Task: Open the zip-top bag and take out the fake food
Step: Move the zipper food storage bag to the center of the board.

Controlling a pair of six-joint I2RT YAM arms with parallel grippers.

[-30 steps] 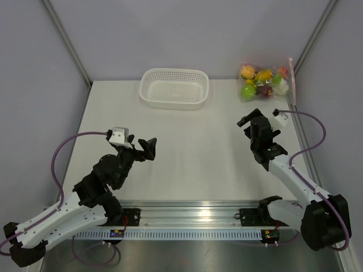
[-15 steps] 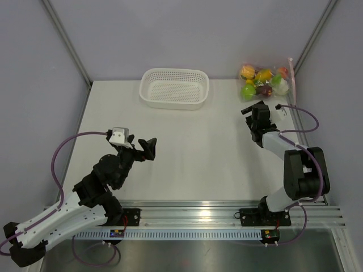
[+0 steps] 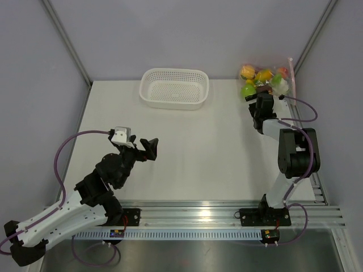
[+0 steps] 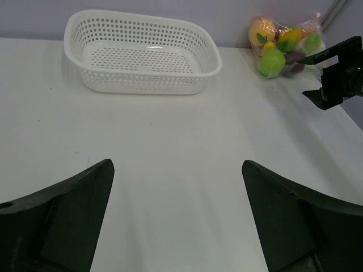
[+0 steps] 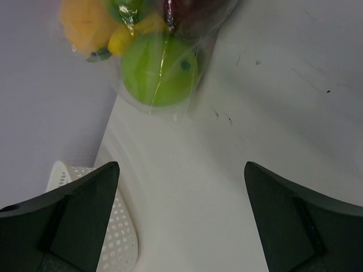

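Observation:
The clear zip-top bag (image 3: pixel 266 79) lies at the table's far right corner against the back wall, with the fake food inside it. A green apple (image 5: pixel 160 69), an orange piece (image 5: pixel 85 22) and a dark red piece show through the plastic. My right gripper (image 3: pixel 260 94) is stretched out just in front of the bag, open; in the right wrist view the right gripper (image 5: pixel 180 165) has only bare table between its fingers, and the apple lies a short way ahead. My left gripper (image 3: pixel 148 148) hovers open over the table's left middle, far from the bag (image 4: pixel 286 42).
A white perforated basket (image 3: pixel 174 88) stands at the back centre, left of the bag, its corner also visible in the right wrist view (image 5: pixel 113 243). Metal frame posts (image 3: pixel 309 45) and the grey back wall close in the far right corner around the bag.
The right arm has reached out from mid-table toward the far right corner, bringing its open gripper up to the bag. The left arm has hardly moved.

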